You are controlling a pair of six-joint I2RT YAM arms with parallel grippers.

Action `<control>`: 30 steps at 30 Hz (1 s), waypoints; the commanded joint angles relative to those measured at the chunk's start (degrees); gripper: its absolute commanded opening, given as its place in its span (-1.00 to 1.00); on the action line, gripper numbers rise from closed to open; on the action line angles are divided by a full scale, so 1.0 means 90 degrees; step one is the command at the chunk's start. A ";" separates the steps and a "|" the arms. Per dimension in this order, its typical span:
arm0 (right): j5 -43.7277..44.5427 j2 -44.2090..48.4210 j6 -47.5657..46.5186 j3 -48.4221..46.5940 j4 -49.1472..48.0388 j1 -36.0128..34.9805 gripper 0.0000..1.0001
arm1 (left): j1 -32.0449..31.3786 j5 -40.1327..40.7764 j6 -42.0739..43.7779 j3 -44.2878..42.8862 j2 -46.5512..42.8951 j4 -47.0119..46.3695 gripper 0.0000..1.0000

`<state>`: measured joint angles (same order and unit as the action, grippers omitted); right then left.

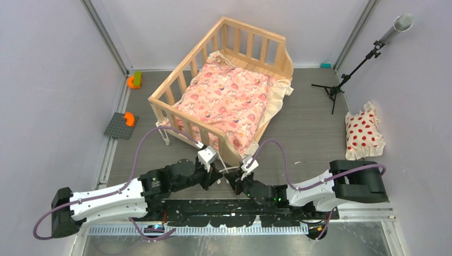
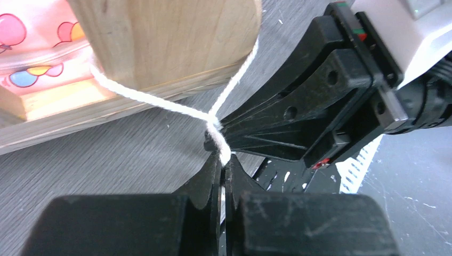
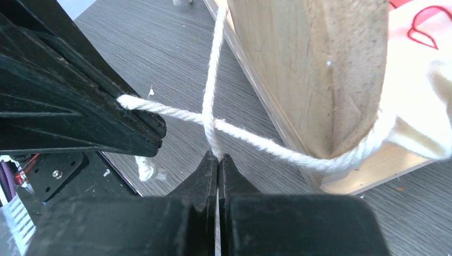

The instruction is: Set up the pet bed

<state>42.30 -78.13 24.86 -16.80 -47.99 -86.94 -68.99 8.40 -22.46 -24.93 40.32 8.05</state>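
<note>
White cord (image 3: 256, 141) round the pet bed (image 3: 309, 69) post is pinched by left hand (image 2: 223, 160) and right hand (image 3: 217, 157) alike.

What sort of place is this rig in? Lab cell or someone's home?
Most likely an enclosed lab test cell: plain white panel walls on metal framing posts, a tripod stand in the corner, and a staged pet bed on the grey table.

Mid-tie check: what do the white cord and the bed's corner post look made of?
The thin white twisted cord looks like soft cotton or similar fibre: visible spiral plies, matte, slightly fuzzy. The pale wooden corner post of the pet bed looks like unpainted light wood, sanded smooth, with faint grain streaks; any clear coat is hard to tell.
</note>
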 commanded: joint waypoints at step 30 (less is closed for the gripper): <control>-0.0932 0.0938 -0.0419 -0.0096 0.1159 -0.0091 -0.92 | -0.0016 0.0747 0.1602 -0.0919 0.0501 0.0175 -1.00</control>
<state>36.62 -72.51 24.10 -16.71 -39.33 -87.29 -68.99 14.46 -11.16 -30.94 45.04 11.11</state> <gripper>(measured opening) 0.029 0.020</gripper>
